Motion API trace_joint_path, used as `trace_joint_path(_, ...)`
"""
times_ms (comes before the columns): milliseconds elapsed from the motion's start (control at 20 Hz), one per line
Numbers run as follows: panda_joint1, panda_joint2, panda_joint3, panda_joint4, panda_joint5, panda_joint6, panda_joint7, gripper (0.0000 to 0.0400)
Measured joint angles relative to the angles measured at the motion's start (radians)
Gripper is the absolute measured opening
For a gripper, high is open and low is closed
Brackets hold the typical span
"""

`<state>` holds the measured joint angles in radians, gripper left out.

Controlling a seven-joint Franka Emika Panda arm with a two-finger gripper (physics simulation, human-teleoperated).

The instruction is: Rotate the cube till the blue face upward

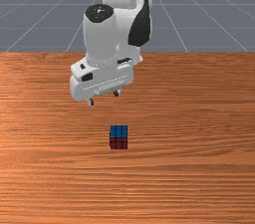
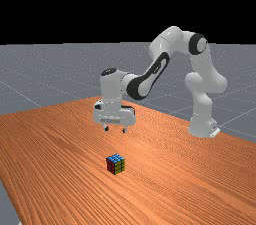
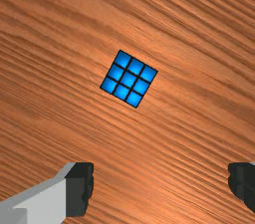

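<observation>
Blue faces up on your cube (image 3: pixel 128 78), so the turning looks finished; your claw (image 2: pixel 115 129) hangs open, apart from it: next, simply back away.

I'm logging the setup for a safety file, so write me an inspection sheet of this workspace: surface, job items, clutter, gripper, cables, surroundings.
Surface: table of orange-brown wood, grain visible.
Job's things: one cube, resting on the table, blue face up, red and yellow on its sides in the far view.
Clutter: nothing seen.
Gripper: gripper open, above the table, holding nothing.
Cables: nothing seen.
Surroundings: grey floor with pale lines, black background beyond.
</observation>
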<state>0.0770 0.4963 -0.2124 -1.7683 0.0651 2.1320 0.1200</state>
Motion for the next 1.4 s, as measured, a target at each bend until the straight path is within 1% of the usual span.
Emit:
trace_joint_path(600, 0.046, 0.043, -0.063, 0.063, 0.066, -0.089, 0.418, 0.0400)
trace_joint_path(850, 0.046, 0.075, -0.065, 0.089, 0.082, -0.085, 0.458, 0.0400)
trace_joint_path(1100, 0.041, 0.182, -0.051, 0.175, 0.109, -0.073, 0.500, 0.0400)
trace_joint_path(1250, 0.047, 0.201, -0.048, 0.183, 0.108, -0.072, 0.509, 0.0400)
trace_joint_path(1300, 0.048, 0.201, -0.047, 0.184, 0.108, -0.071, 0.510, 0.0243)
trace_joint_path(1350, 0.048, 0.201, -0.048, 0.184, 0.109, -0.071, 0.511, 0.0148)
trace_joint_path(1400, 0.048, 0.200, -0.048, 0.185, 0.110, -0.071, 0.513, 0.0090)
